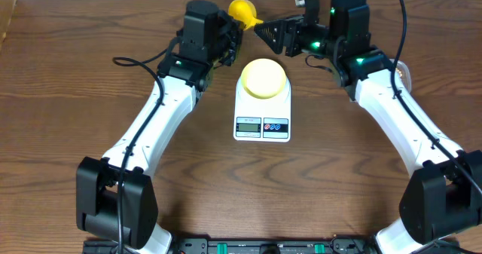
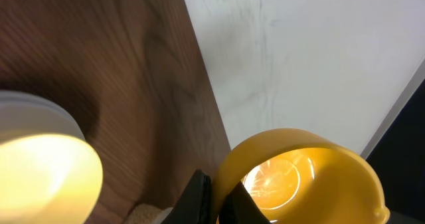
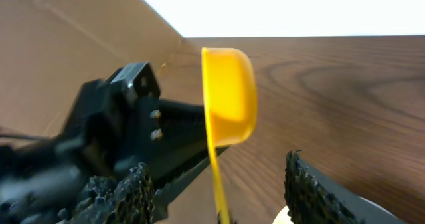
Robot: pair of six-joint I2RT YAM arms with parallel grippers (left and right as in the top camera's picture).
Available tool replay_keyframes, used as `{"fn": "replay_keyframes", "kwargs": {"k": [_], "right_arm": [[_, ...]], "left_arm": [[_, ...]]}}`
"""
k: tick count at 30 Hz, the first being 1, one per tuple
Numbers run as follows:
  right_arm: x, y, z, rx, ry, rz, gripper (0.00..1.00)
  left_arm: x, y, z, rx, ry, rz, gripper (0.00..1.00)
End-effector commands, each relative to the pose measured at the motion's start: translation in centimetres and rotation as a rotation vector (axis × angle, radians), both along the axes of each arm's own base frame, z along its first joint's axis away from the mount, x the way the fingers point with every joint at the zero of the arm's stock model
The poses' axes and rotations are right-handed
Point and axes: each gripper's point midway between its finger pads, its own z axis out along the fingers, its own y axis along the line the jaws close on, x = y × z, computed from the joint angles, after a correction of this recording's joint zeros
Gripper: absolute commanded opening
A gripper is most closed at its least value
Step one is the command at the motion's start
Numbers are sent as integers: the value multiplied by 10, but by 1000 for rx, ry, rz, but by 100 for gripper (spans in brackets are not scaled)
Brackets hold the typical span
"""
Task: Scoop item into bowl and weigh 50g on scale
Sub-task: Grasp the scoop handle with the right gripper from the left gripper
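Left arm, white with black joints, reaching from the near left corner of the wooden table (image 1: 60, 96) toward the far edge. Its left gripper (image 1: 235, 29) is closed to a narrow slit. In the left wrist view the two dark fingers (image 2: 194, 199) sit close together at the rim of the yellow scoop (image 1: 242, 10) and appear to pinch the cup's wall between them. The exact contact is cut off at the frame's lower edge. The scoop is held off the table near the far edge, just behind and left of the bowl. Its cup interior is glossy yellow with a glare spot, and its thin handle points toward the right arm. The bowl (image 1: 263, 78) is round and pale cream. It stands centred on the top of the scale (image 1: 262, 130), nearer to me than the scoop and apart from it, and below and between the two grippers. The scale is white and rectangular, with its display and buttons facing the near side, and it lies flat on the table between the arms. The right gripper (image 3: 219, 194) is spread wide, and its textured black fingers (image 3: 123, 197) stand either side of the scoop's handle without touching it. The cup is seen edge-on just beyond them. The right arm runs back to the near right corner.
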Motion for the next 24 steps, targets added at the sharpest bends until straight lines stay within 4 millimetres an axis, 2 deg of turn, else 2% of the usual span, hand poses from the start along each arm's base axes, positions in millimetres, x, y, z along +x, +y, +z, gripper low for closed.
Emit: {"fn": "replay_keyframes", "kwargs": {"k": [1, 13, 18, 24], "right_arm": [[12, -3, 2, -26, -14, -82, 59], [5, -2, -8, -84, -32, -43, 45], [5, -2, -9, -87, -29, -41, 31], [3, -1, -9, -88, -38, -21, 26]], "left_arm": [[-3, -11, 3, -41, 15, -15, 7], [-8, -17, 1, 7, -5, -82, 7], [-10, -20, 1, 6, -5, -107, 8], [-12, -20, -2, 15, 4, -110, 7]]}}
